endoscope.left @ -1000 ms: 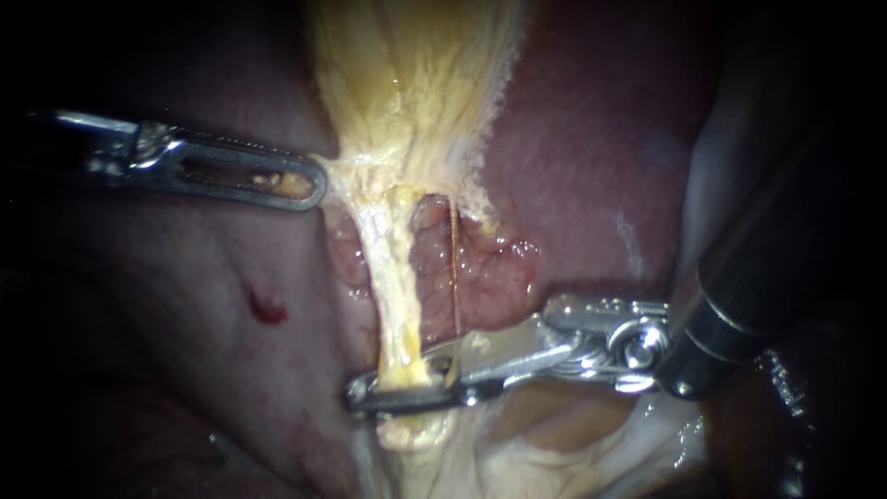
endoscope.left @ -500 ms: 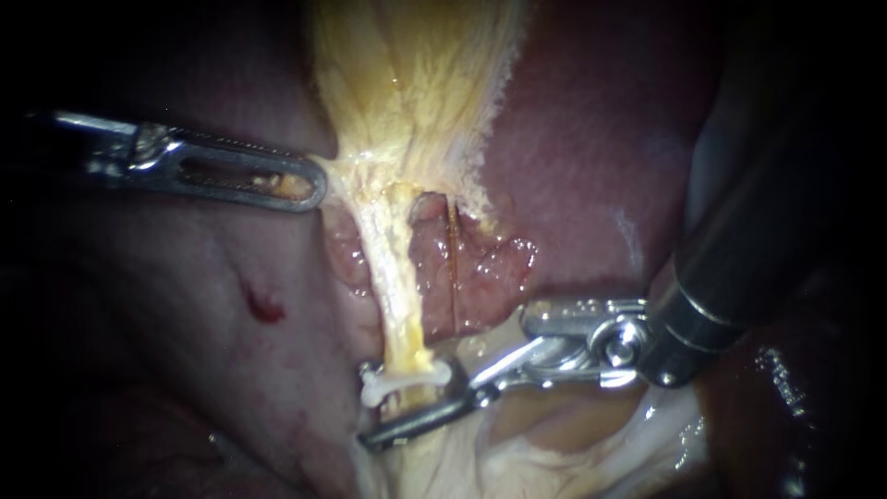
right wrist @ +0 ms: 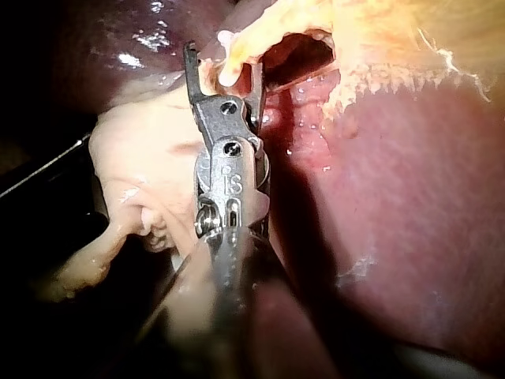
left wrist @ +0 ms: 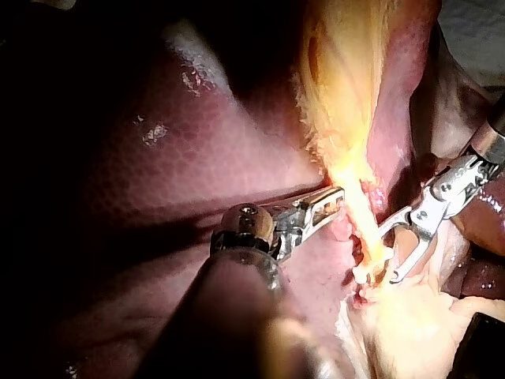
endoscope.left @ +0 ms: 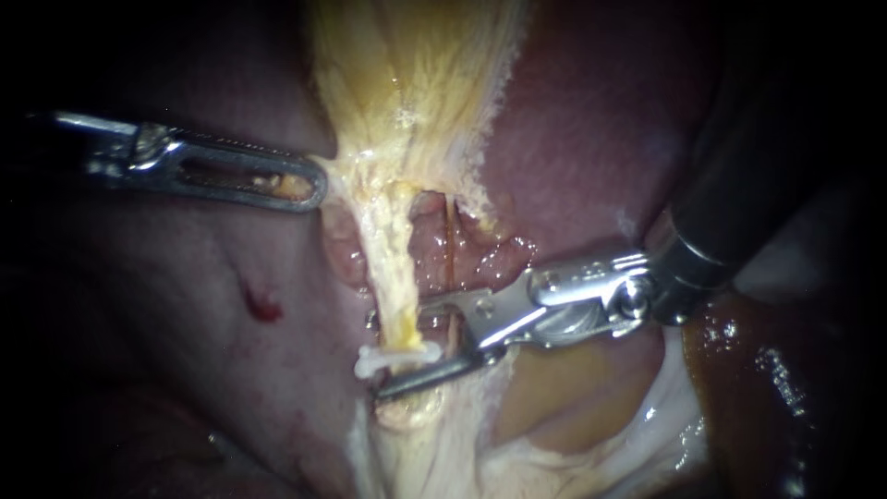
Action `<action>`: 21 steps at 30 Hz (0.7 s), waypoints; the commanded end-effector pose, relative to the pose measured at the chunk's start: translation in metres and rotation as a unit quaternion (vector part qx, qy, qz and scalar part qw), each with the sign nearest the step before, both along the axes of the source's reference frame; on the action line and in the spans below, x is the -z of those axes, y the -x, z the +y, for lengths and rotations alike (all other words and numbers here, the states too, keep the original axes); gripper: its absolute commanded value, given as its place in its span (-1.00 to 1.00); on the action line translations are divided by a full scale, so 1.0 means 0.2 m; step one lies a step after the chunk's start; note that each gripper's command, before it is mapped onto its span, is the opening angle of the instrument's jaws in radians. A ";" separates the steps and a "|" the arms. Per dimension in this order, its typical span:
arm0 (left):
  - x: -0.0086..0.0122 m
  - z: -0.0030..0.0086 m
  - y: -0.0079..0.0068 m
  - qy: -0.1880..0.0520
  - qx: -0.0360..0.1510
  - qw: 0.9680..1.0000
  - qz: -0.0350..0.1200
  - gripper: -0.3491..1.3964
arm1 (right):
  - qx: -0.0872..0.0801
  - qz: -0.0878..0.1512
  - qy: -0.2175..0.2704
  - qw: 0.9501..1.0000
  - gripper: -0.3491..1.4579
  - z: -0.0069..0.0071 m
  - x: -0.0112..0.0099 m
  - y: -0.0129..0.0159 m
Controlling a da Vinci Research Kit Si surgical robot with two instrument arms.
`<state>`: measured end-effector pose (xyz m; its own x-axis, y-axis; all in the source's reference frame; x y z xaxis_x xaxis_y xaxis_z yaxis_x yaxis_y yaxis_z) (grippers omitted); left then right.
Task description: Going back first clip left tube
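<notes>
The left tube (endoscope.left: pixel 399 277) is a yellow strand running down from the gallbladder (endoscope.left: pixel 416 83). A white clip (endoscope.left: pixel 397 356) sits across its lower end. My right instrument (endoscope.left: pixel 399 351) comes in from the upper right. Its jaws are open, one above the clip and one below it. A thin brown right tube (endoscope.left: pixel 450 245) runs beside the left one. My left instrument (endoscope.left: pixel 314 185) is shut on the gallbladder's yellow edge. In the left wrist view the clip (left wrist: pixel 363 275) lies by my right instrument (left wrist: pixel 387 257). The right wrist view shows the right instrument (right wrist: pixel 223 59) with its jaws spread.
Dark red liver (endoscope.left: pixel 591 148) surrounds the field on both sides, with a small bleeding spot (endoscope.left: pixel 263 305) on the left. Pale fatty tissue (endoscope.left: pixel 554 407) lies under the right instrument's wrist. Raw pink tissue (endoscope.left: pixel 480 259) shows behind the tubes.
My right instrument's jaws have opened off the left tube, leaving the white clip on it. Its shaft and wrist have risen toward the upper right. The left instrument has stayed put.
</notes>
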<state>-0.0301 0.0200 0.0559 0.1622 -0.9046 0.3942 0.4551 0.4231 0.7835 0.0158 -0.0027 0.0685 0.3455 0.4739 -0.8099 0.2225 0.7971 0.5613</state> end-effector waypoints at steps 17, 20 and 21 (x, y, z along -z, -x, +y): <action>0.000 0.000 0.000 0.000 0.000 1.000 0.000 -1.00 | -0.033 0.000 0.060 0.998 -0.06 0.022 0.024 0.044; 0.000 0.000 0.000 0.000 0.000 1.000 0.000 -1.00 | -0.039 -0.003 0.063 0.997 -0.06 0.024 0.026 0.048; 0.000 0.000 0.000 0.000 0.000 1.000 0.000 -1.00 | -0.040 -0.004 0.062 0.997 -0.06 0.025 0.026 0.050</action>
